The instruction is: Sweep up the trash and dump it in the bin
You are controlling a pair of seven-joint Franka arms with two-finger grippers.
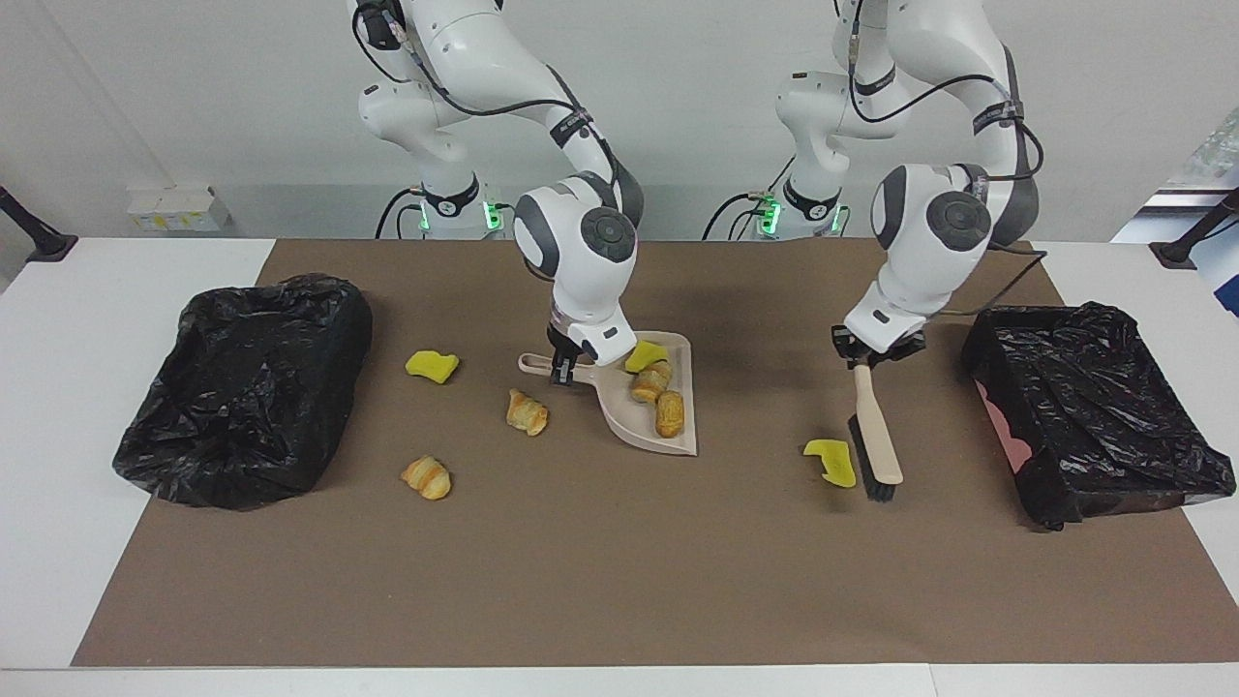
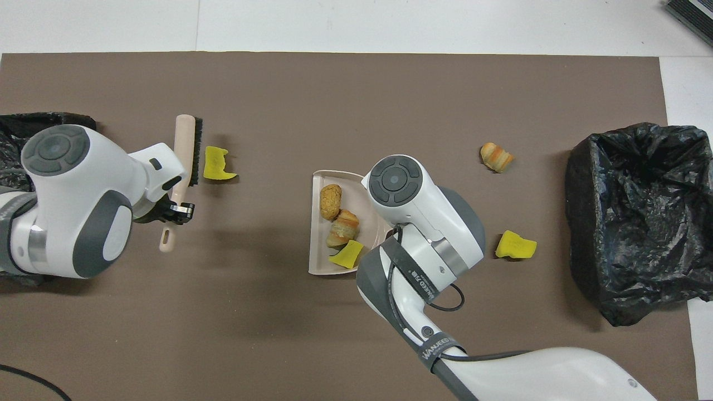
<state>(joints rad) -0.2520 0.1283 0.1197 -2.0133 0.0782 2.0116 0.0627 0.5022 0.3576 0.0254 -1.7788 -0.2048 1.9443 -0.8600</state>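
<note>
Facing view
- Left gripper (image 1: 864,356): we see it clamped on the brush (image 1: 876,447) handle, toward the left arm's end of the table; the brush slants down to the mat, bristles just beside a yellow sponge chunk (image 1: 831,462) at about its 3 o'clock.
- Right gripper (image 1: 562,371): we see it closed on the handle of the beige dustpan (image 1: 627,419), which sits at mid-mat.
- Trash in the pan: a yellow sponge piece (image 1: 641,355), a croissant (image 1: 650,381) and a brown nugget (image 1: 669,413), lined up from 12 to 6 o'clock.
- Trash on the mat: a second croissant (image 1: 527,411) at the pan's 9 o'clock, a third croissant (image 1: 427,476) at about 8 o'clock from that one, and another yellow chunk (image 1: 432,365) at the pan's 9 o'clock, farther out.
- Bins: one black-lined bin (image 1: 245,385) at the right arm's end, a second black-lined bin (image 1: 1092,407) at the left arm's end.

Overhead view
- Left gripper (image 2: 177,210): we find it gripping the brush (image 2: 184,150) handle; the bristles stand just beside the yellow sponge chunk (image 2: 217,164), at its 9 o'clock.
- Right gripper: hidden under its own wrist; we cannot see its fingers here.
- Dustpan (image 2: 315,245): holds the nugget (image 2: 330,201), croissant (image 2: 342,228) and sponge piece (image 2: 346,254), 12 to 6 o'clock.
- Loose trash: a croissant (image 2: 496,157) at the pan's 2 o'clock, a yellow chunk (image 2: 515,245) at 3 o'clock; the remaining croissant is covered by the right arm.
- Bin (image 2: 640,217): at the right arm's end, well apart from the pan.
</note>
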